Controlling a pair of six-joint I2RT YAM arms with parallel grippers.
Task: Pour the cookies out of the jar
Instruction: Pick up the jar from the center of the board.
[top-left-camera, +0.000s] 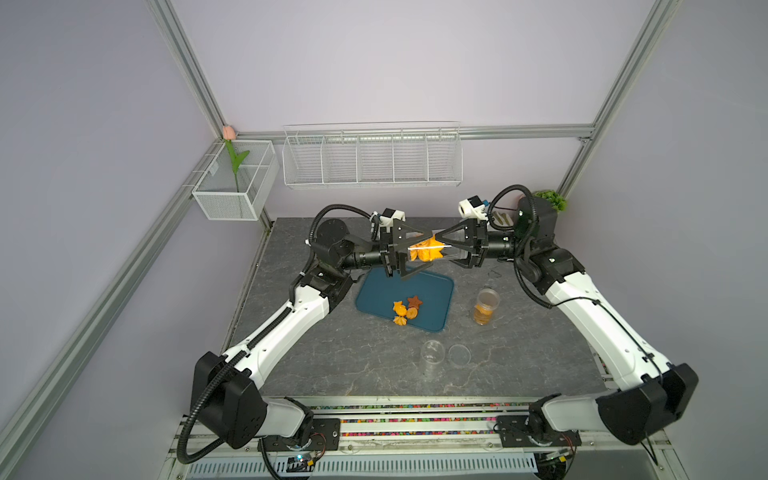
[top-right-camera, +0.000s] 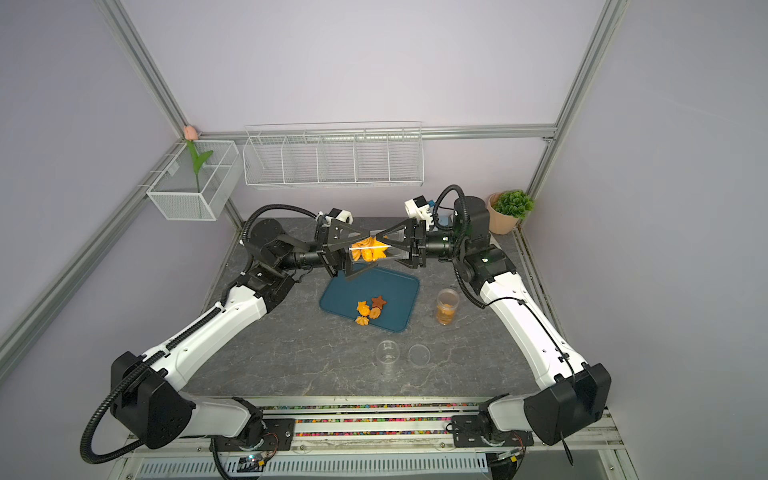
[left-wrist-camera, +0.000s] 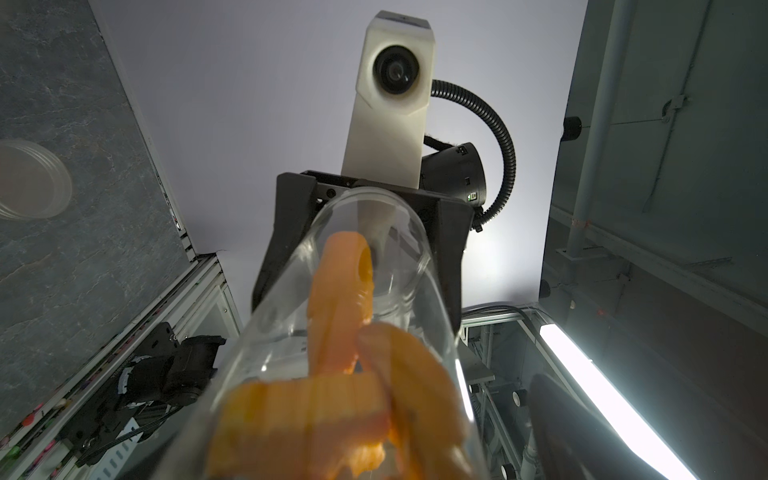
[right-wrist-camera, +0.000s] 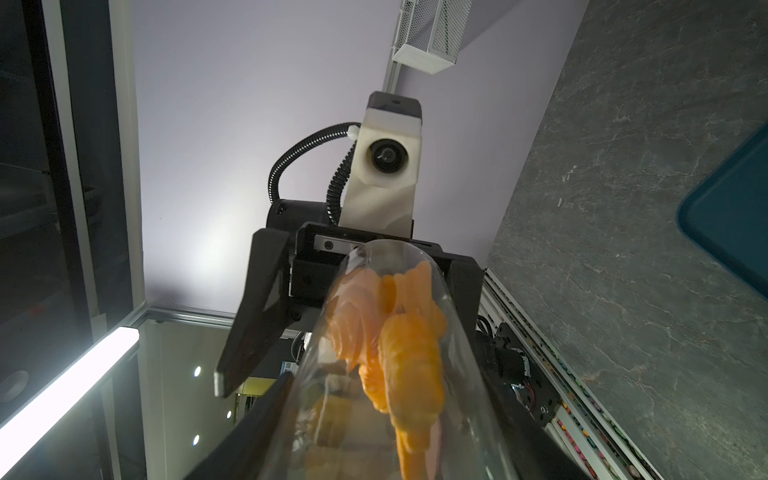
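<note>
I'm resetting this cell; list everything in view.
jar: 1, clear, held over tray
cookies in jar: several, orange
cookies on tray: 4, three orange, one brown
tray: 1, teal, centre
second jar: 1, clear, right of tray
empty jar: 1, clear, front
lid: 1, clear, beside it
wire rack: 1, white, back wall
mesh basket: 1, white, left rail, with tulip
potted plant: 1, green, back right
left gripper: 1, black, open around jar
right gripper: 1, black, gripping jar

— What surrounds the bench?
— Lilac walls (top-left-camera: 395, 62) in aluminium framing (top-left-camera: 188, 70). A wire rack (top-left-camera: 372, 160) hangs at twelve o'clock, a mesh basket (top-left-camera: 232, 201) with a tulip (top-left-camera: 229, 133) at ten, and a potted plant (top-right-camera: 513, 205) sits at two.
— The surface?
— A grey veined tabletop (top-left-camera: 332, 357). The right wrist view catches a bright light tube (right-wrist-camera: 70, 382).
</note>
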